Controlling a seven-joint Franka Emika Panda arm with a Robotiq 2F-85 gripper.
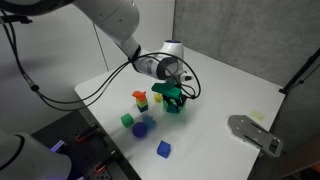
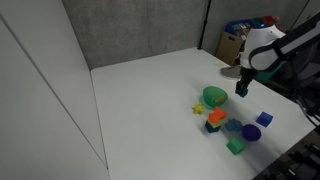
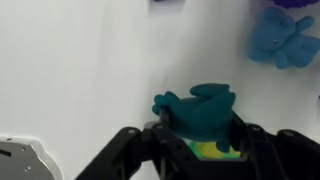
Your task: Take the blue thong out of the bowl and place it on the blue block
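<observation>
My gripper (image 3: 200,135) is shut on the blue thong (image 3: 200,110), a small teal piece held between the black fingers. In an exterior view the thong (image 1: 173,98) hangs under the gripper (image 1: 176,90), well above the table beside the green bowl (image 1: 160,90). In an exterior view the gripper (image 2: 243,87) is a little to the right of the bowl (image 2: 214,96). A green-yellow patch shows under the thong in the wrist view. The blue block (image 1: 164,149) (image 2: 265,119) lies apart on the white table, nearer the table's edge.
A lumpy blue-purple object (image 1: 143,128) (image 2: 250,131) (image 3: 285,40), a green cube (image 1: 127,120) (image 2: 235,146) and an orange-and-green stack (image 1: 139,98) (image 2: 216,118) lie between bowl and block. A grey flat device (image 1: 255,132) (image 3: 20,160) lies at the table's side.
</observation>
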